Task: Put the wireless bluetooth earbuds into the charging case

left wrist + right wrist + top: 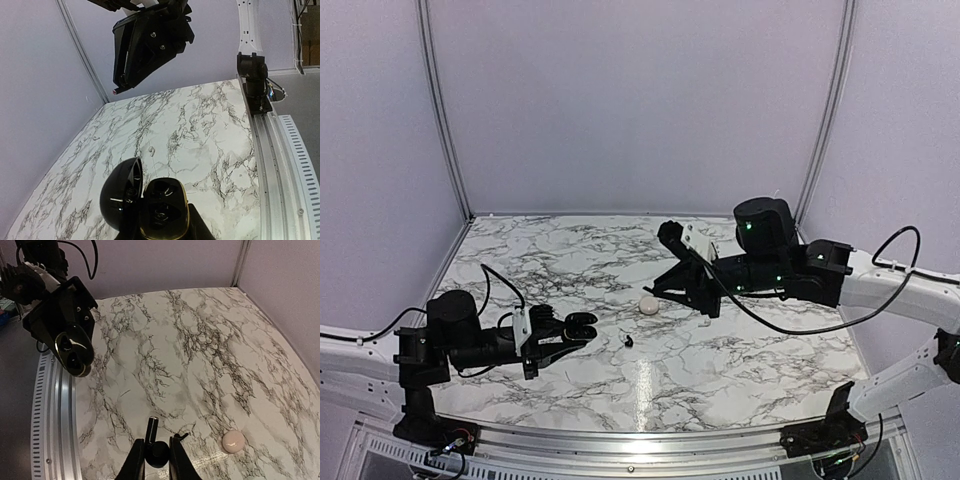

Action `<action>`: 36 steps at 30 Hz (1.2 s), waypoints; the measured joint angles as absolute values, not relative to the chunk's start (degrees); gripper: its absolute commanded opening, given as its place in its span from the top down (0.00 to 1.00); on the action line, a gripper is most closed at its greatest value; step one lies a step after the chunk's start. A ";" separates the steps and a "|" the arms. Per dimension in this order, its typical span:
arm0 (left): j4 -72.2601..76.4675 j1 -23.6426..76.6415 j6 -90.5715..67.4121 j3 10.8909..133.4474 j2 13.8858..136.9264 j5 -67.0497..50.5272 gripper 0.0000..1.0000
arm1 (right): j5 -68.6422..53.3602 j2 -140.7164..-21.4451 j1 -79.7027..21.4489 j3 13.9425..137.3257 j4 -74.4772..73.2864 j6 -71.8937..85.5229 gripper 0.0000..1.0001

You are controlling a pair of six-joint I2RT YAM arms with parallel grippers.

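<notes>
At the left, the left gripper (575, 333) is clamped on the case (162, 210), a glossy black shell held above the table (750, 350). Its domed lid is hinged back and its gold-rimmed tray faces the other arm. Seen from the right wrist, the tray's two hollows look empty, though they are dark and hard to read. Further right, one earbud (628, 340) lies loose on the marble as a dark speck, apart from both arms. Just beyond it sits a cream pebble (648, 304), touched by nothing. At the right, the right gripper (157, 440) has its fingers close together on what looks like the second earbud (158, 454), a small black stemmed piece with the stem pointing away from the wrist. As I judge it, the case is open and presented and one bud is in hand, but neither is seated. The held bud has to cross to the tray, and the loose one must then be picked up and set in.
</notes>
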State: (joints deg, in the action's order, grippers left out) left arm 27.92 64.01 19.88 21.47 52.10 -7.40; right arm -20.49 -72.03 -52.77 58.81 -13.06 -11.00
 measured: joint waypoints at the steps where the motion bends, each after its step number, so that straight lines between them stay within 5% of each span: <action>1: 27.92 64.64 20.93 21.47 52.10 -6.59 1.00 | -20.47 -72.23 -53.87 59.70 -14.59 -11.29 0.98; 17: 27.46 67.31 26.68 21.47 52.86 -0.54 1.00 | -17.28 -80.27 -67.66 74.74 -32.10 -14.06 0.98; 36: 27.46 70.87 32.18 21.47 53.69 10.61 1.00 | -32.18 -85.86 -63.46 76.73 -27.42 5.02 0.99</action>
